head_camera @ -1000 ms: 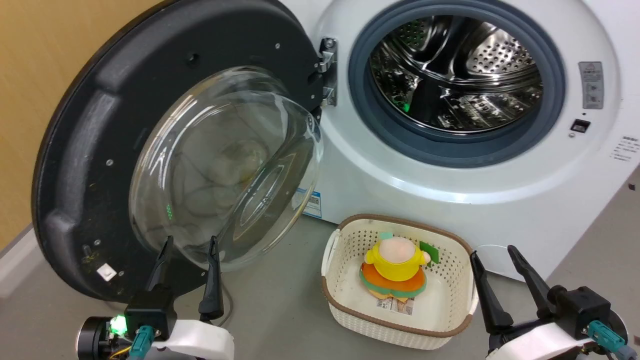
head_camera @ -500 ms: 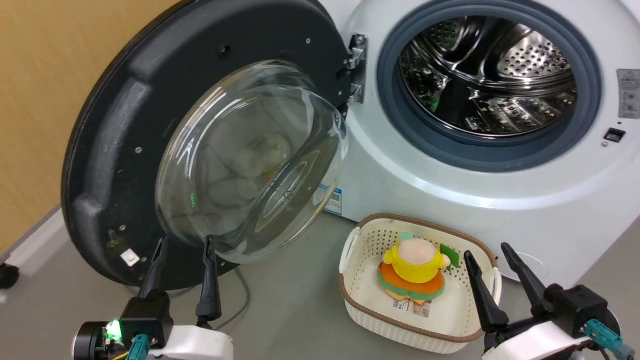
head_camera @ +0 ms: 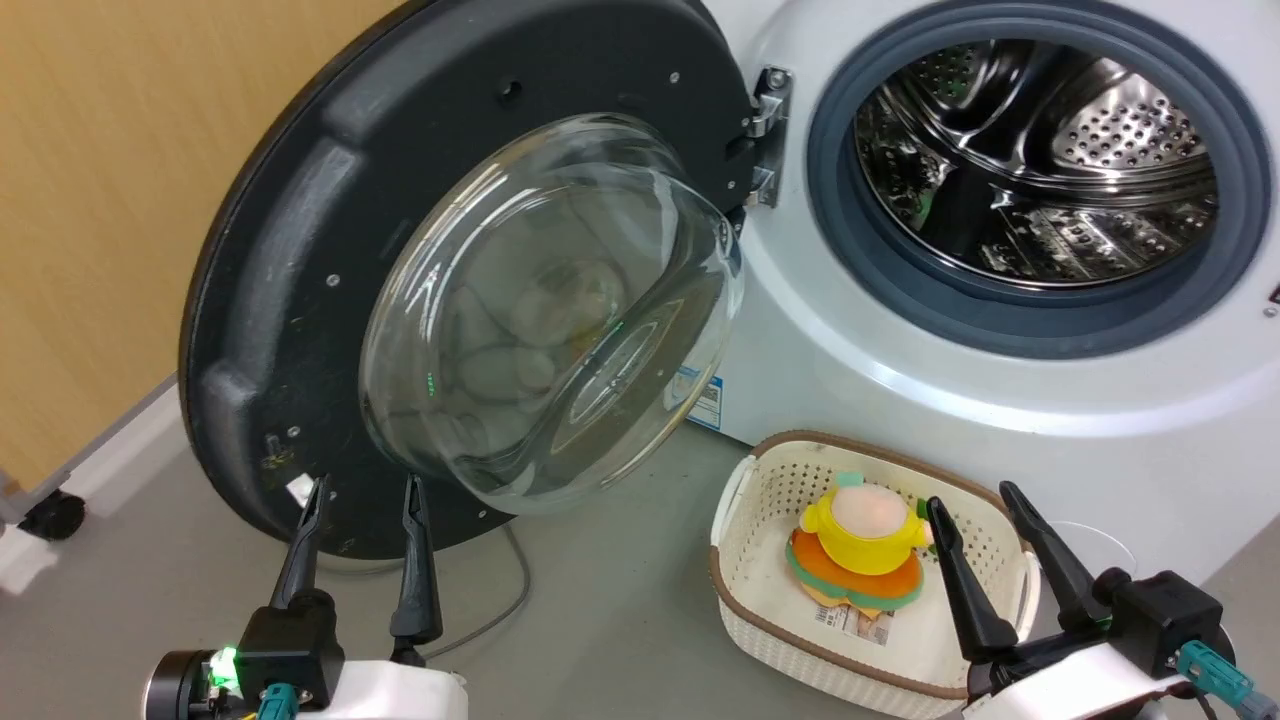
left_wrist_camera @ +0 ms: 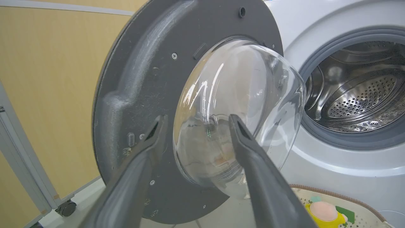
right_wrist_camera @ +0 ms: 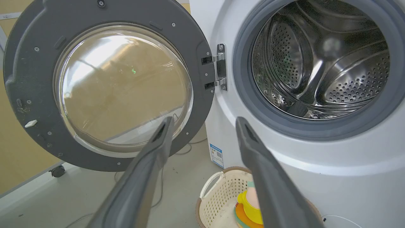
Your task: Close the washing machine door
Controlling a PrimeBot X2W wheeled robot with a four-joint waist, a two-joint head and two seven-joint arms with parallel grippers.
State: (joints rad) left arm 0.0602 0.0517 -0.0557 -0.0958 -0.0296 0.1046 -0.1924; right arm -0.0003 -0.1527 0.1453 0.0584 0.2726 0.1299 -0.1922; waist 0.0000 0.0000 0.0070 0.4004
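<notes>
A smooth grey floor and tan wall were seen. The glass-bowled washing machine door was swung open. The left gripper and right gripper were held parted, empty.

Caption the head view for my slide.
Round black-rimmed glass washing machine door hangs wide open; left gripper and right gripper hover open nearby.

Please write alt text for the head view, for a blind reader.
The washing machine door hangs wide open, left of the white washer and its steel drum. Below, left claw and right claw are open; a basket holds a toy.
</notes>
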